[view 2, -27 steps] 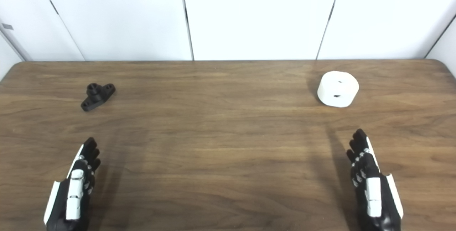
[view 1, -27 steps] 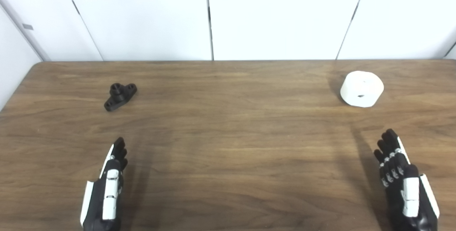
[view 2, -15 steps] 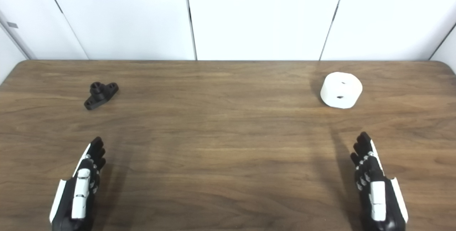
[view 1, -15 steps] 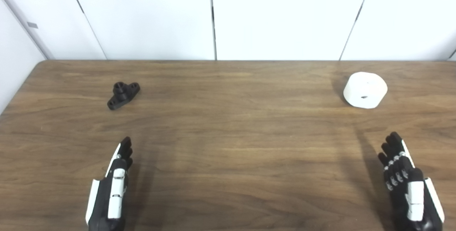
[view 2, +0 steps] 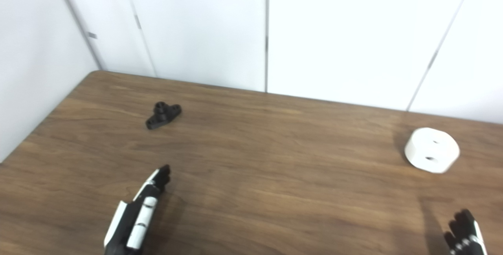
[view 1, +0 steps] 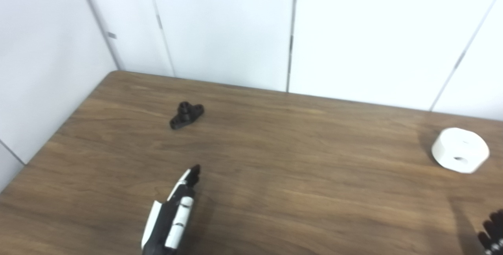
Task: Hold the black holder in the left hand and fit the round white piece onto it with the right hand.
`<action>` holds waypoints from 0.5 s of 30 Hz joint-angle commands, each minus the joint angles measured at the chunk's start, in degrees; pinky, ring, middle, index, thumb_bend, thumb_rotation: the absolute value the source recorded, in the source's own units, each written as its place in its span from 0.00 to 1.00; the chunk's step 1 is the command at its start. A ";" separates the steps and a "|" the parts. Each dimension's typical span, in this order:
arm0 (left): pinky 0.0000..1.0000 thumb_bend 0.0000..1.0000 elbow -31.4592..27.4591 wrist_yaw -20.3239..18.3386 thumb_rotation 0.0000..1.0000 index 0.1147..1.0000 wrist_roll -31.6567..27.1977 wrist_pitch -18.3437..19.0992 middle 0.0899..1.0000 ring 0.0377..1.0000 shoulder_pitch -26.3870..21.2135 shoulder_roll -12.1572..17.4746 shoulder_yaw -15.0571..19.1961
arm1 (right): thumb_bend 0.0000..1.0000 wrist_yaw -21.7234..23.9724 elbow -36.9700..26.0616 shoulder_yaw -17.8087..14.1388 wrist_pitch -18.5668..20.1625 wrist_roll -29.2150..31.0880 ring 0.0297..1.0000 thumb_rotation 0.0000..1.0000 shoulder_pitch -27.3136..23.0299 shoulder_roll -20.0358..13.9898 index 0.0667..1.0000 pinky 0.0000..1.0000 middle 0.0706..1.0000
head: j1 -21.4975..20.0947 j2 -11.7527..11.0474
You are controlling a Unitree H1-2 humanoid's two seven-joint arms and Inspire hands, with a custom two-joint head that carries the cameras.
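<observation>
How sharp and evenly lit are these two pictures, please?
Left eye view: softly blurred, the small black holder lacks detail; the round white piece casts a shadow leftward. Right eye view: equally soft, even light, no glare on the brown wooden table.

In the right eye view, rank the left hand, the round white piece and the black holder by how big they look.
Largest to smallest as they appear:
1. left hand, though it sits nearest the camera and is cut off by the picture's bottom edge, so its lead is partly nearness.
2. round white piece.
3. black holder, clearly the smallest.
</observation>
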 commanded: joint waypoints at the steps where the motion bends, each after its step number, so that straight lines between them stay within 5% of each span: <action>1: 0.96 0.34 0.12 1.01 0.90 0.91 1.30 -2.31 0.93 0.94 1.65 -4.72 -0.88 | 0.69 -0.18 2.63 -0.95 -0.86 0.86 1.00 0.98 0.57 -0.26 0.97 1.00 1.00 | 0.43 -0.44; 6: 0.97 0.37 0.92 1.49 0.86 0.90 1.89 -2.93 0.94 0.95 1.63 -4.47 -1.81 | 0.61 0.20 3.36 -1.29 -1.64 1.34 1.00 0.98 0.65 -0.47 0.94 1.00 0.98 | 1.73 -0.75; 15: 0.96 0.38 0.50 3.38 0.77 0.88 5.33 -2.32 0.93 0.94 2.51 -4.76 -2.87 | 0.61 0.55 4.09 -1.60 -2.43 1.42 1.00 0.98 1.20 -0.99 0.98 1.00 1.00 | 1.14 -1.65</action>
